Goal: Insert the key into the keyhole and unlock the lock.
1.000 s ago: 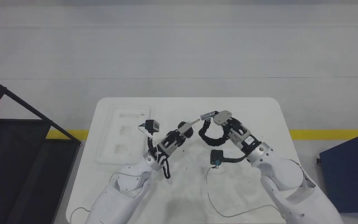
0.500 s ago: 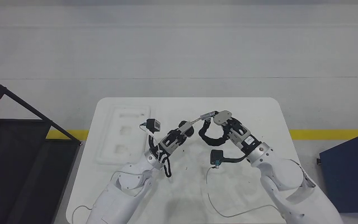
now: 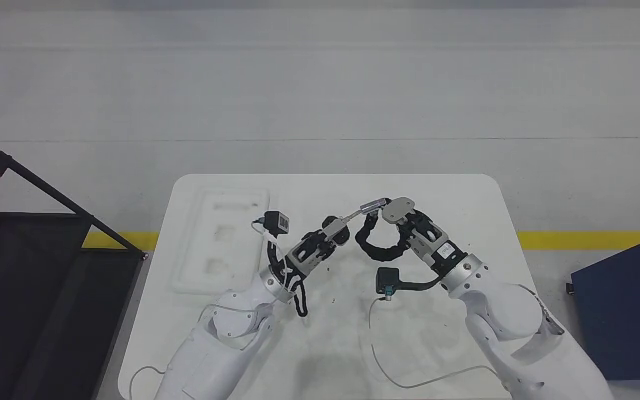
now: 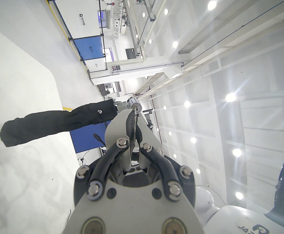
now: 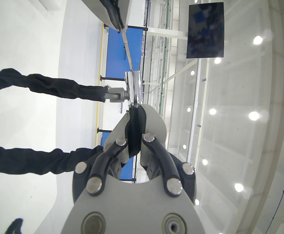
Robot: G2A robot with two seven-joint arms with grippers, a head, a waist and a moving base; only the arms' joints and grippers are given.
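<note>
My left gripper (image 4: 133, 124) is shut on the flat key (image 4: 134, 117), whose tip sits in the keyhole of the shiny lock cylinder (image 4: 134, 103). My right gripper (image 5: 134, 109) is shut on that lock cylinder (image 5: 133, 87). The key blade (image 5: 127, 52) runs into the cylinder from the left gripper's fingers (image 5: 112, 13). In the top view the two grippers meet above the middle of the table, with the key (image 3: 350, 215) bridging the left gripper (image 3: 336, 227) and the lock (image 3: 373, 205) at the right gripper (image 3: 392, 209). The lock's black sleeved cable (image 3: 368, 246) loops below.
A white moulded tray (image 3: 215, 240) lies at the back left of the white table (image 3: 470, 200). The right arm's thin cable with a small connector (image 3: 386, 290) hangs over the table's middle. A dark frame (image 3: 50, 300) stands left of the table.
</note>
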